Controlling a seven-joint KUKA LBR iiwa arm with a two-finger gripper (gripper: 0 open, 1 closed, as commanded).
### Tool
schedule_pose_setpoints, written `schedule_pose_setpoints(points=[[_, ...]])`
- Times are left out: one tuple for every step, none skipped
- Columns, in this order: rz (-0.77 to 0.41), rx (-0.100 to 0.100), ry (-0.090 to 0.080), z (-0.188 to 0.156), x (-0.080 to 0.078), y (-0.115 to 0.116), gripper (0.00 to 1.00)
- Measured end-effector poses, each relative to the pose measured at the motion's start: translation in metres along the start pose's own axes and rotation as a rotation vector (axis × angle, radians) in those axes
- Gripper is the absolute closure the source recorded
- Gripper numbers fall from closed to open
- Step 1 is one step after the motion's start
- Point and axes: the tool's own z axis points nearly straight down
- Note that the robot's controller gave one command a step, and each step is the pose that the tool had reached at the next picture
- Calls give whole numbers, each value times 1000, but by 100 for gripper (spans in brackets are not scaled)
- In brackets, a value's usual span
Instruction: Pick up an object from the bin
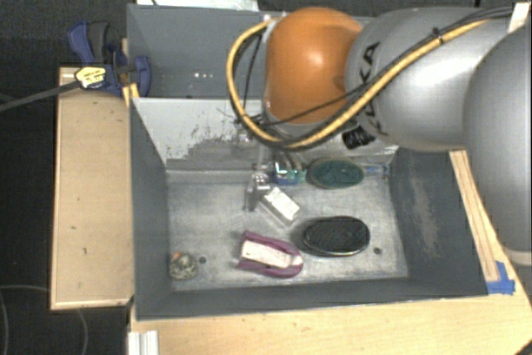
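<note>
White rectangular block (283,204) lies on the bin (208,208) floor, just beside the gripper (259,189), not lifted. Gripper state, released or clenched, cannot be told; grasp and lift remain.

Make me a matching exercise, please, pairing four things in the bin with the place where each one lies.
Things:
1. black oval brush
2. purple and white piece
3. small mottled ball
4. dark green oval disc

Places on the bin floor:
A. near the front left corner
B. farthest back, right of the middle
C. at the front, in the middle
D. right of the middle, nearer the front

Pairs: 1-D, 2-C, 3-A, 4-B.
</note>
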Motion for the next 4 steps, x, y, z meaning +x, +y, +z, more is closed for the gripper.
schedule_pose_setpoints(points=[[186, -4, -15, -90, 1, -1, 0], [123, 4, 2, 10, 35, -72, 0], [123, -2, -13, 114, -8, -86, 0], [127, -3, -16, 111, -8, -85, 100]])
